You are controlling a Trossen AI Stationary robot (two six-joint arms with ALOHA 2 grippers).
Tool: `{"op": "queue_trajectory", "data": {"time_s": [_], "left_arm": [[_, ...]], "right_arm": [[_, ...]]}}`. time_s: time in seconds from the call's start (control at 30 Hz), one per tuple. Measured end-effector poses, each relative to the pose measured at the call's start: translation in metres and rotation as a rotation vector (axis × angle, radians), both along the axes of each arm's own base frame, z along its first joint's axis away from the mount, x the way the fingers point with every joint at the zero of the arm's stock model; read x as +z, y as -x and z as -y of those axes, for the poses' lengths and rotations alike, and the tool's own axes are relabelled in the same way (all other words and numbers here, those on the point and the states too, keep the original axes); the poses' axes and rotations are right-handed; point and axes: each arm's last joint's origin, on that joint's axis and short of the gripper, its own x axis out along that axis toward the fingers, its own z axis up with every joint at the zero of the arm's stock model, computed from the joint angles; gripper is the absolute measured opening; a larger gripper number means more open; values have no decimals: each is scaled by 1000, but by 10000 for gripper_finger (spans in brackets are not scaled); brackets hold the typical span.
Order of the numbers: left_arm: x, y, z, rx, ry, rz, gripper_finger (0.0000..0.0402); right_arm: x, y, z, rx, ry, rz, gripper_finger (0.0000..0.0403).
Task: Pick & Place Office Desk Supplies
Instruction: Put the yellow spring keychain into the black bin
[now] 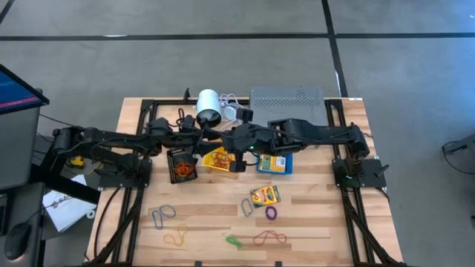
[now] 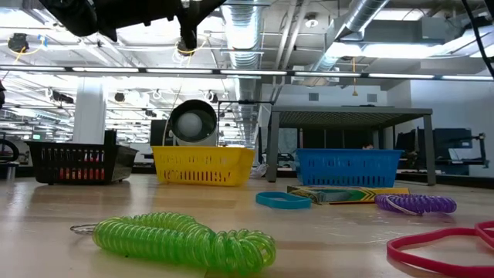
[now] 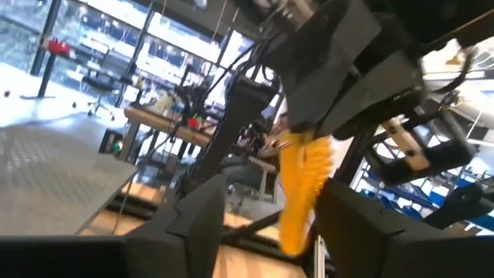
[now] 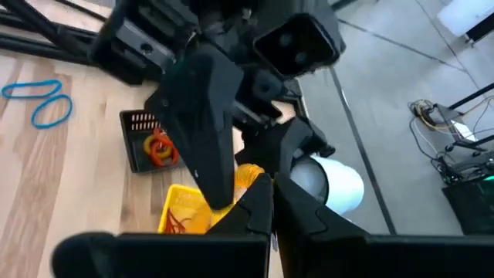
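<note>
Both arms meet over the upper middle of your worktop in the high view.

The left end effector is high in the air, well above the trays, by the right one's fingertips. In the left wrist view its two dark fingers stand spread with a gap between them, nothing pinched, and a yellow coil, hanging from the right end effector's fingers, shows in that gap.

The right end effector is also high above the trays, fingers pressed together. In the right wrist view they meet at a point over the yellow tray; the yellow coil is caught between them.

Supplies:
- Red-orange bands lie inside the yellow tray.
- Orange rings sit in the black tray, left of the yellow one.
- The blue tray holds a yellow-and-green item, right of centre.
- A crayon box lies loose, lower centre-right, with a blue band and a purple coil just below it.
- A blue loop pair and a yellow band lie lower left.
- A green coil and a red band lie lower centre.
</note>
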Motion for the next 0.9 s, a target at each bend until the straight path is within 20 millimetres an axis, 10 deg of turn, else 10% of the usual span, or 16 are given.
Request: {"op": "queue_trajectory", "data": {"time_s": [0.3,0.53,0.9], "left_arm": [[-1,0,0,1,-12,-12,21],[-1,0,1,-14,-29,-10,13],[-2,1,-4,3,-29,-30,11]], "right_arm": [[-3,-2,3,2,4,-17,0],[-3,-2,3,-8,-9,-11,21],[-4,-2,12,-69,-62,6,219]]}}
